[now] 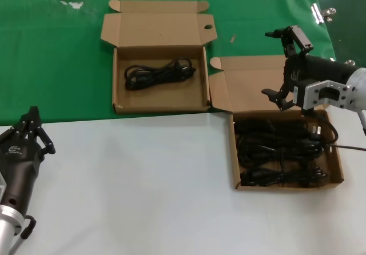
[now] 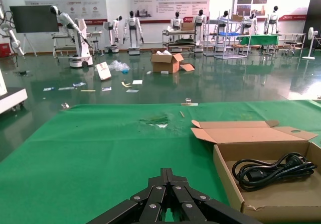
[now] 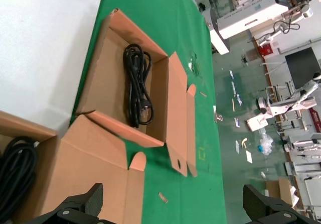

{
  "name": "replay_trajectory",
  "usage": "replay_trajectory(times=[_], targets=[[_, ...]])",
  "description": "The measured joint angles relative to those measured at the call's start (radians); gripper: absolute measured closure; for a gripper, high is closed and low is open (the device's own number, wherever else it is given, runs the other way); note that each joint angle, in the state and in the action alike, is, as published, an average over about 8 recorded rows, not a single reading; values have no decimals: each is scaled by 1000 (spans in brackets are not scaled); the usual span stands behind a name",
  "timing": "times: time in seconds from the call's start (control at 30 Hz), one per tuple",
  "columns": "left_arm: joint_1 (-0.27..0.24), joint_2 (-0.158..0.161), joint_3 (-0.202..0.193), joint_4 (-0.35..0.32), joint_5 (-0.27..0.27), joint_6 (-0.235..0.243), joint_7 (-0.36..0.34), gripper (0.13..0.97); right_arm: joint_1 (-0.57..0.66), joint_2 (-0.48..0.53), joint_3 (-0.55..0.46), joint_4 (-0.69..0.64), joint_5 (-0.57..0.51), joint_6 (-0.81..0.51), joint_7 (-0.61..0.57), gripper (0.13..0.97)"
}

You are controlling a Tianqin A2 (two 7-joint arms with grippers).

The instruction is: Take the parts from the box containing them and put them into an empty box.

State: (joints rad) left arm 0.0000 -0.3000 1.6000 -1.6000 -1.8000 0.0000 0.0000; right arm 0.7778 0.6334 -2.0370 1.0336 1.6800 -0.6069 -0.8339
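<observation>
Now the right gripper (image 1: 284, 66) hangs over the raised lid of the full box (image 1: 337, 164), fingers spread wide and holding nothing. Below it, black cables (image 1: 280, 146) lie packed side by side in that box on the white table (image 1: 143, 180). Over on the green cloth (image 1: 51, 55), the other box (image 1: 117, 75) sits lid-up with one coiled cable (image 1: 160, 73) inside. Down at the near corner, the left gripper (image 1: 31, 130) waits with fingers pressed together, empty.
</observation>
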Motion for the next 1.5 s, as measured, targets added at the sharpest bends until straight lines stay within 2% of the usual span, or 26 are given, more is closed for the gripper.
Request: replay_trajectory(times=[0.23,0.53,0.83,1.1,1.13,1.4,1.5], targets=[[0,0,0,0,0,0,0,946,-32,2,22,25,1,6,18,129],[0,0,0,0,0,0,0,927,-104,-31,62,77,13,65,98,129],[0,0,0,0,0,0,0,831,-194,-71,112,143,27,137,196,129],[0,0,0,0,0,0,0,668,-276,-108,158,202,40,203,285,129],[0,0,0,0,0,0,0,668,-286,-112,163,209,42,211,296,129],[0,0,0,0,0,0,0,451,-367,-149,208,268,55,276,385,129],[0,0,0,0,0,0,0,408,-397,-162,225,290,60,301,418,129]])
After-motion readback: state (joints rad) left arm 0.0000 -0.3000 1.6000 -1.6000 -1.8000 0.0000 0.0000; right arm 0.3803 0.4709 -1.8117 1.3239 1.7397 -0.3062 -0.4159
